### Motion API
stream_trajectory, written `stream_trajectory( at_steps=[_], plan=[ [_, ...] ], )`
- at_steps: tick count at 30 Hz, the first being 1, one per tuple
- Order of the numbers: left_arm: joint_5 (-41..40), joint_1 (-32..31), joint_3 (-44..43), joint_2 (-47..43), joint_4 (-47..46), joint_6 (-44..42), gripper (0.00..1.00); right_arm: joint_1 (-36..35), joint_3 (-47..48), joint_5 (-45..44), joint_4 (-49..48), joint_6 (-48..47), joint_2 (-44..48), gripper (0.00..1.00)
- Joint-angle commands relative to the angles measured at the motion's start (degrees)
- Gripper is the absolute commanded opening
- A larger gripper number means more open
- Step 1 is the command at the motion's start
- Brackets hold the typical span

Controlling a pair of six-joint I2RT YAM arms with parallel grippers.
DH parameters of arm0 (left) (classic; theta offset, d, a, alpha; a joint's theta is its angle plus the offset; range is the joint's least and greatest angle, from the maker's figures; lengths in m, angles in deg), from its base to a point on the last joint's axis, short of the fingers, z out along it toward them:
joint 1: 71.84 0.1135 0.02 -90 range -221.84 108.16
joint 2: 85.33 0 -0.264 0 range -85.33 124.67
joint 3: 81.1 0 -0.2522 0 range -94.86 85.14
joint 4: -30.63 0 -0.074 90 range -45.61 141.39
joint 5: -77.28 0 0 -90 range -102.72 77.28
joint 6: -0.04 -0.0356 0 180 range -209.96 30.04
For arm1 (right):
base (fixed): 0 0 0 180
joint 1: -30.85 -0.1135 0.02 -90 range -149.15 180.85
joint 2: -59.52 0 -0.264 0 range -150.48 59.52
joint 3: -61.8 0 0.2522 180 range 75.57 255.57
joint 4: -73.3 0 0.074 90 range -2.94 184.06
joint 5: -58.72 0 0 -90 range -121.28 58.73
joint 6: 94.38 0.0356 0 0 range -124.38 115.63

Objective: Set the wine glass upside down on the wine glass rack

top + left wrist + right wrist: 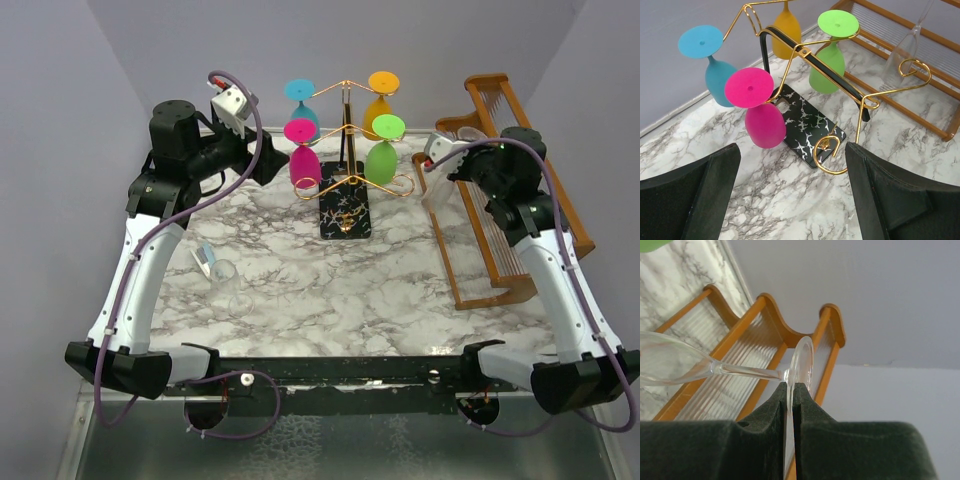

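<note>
My right gripper point(791, 388) is clamped on the clear wine glass point(675, 365) by its foot, bowl sideways, by the wooden rack point(771, 311). Left gripper point(790, 162) is spread wide, facing the wine glass rack point(805, 132). It holds a pink glass point(764, 125), green glass point(827, 70), blue glass point(720, 80) and orange glass point(786, 32), all upside down.

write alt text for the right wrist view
The right gripper pinches the foot of a clear wine glass between its black fingers, stem sideways, bowl to the left. Behind: a brown wooden rack and marble table.
</note>
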State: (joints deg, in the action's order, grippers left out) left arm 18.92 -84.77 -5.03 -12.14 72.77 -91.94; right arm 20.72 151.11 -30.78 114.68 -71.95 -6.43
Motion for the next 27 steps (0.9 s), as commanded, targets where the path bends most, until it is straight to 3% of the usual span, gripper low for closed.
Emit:
stream_trajectory(
  at_steps=[1, 9, 27],
  plan=[
    [-0.8, 0.3, -0.1, -1.1, -0.4, -0.7, 0.89, -0.5, 1.0, 8.8, 1.2, -6.5, -2.3, 0.01],
    [-0.5, 0.4, 0.3, -1.7, -0.1, -1.1, 0.89, -0.7, 4.5, 23.1, 5.7, -9.8, -5.8, 0.01],
    [0.3, 0.8, 0.8, -0.9, -0.4, -1.1, 0.89, -1.5, 11.8, 45.0, 13.2, -16.3, -12.9, 0.03]
  ],
)
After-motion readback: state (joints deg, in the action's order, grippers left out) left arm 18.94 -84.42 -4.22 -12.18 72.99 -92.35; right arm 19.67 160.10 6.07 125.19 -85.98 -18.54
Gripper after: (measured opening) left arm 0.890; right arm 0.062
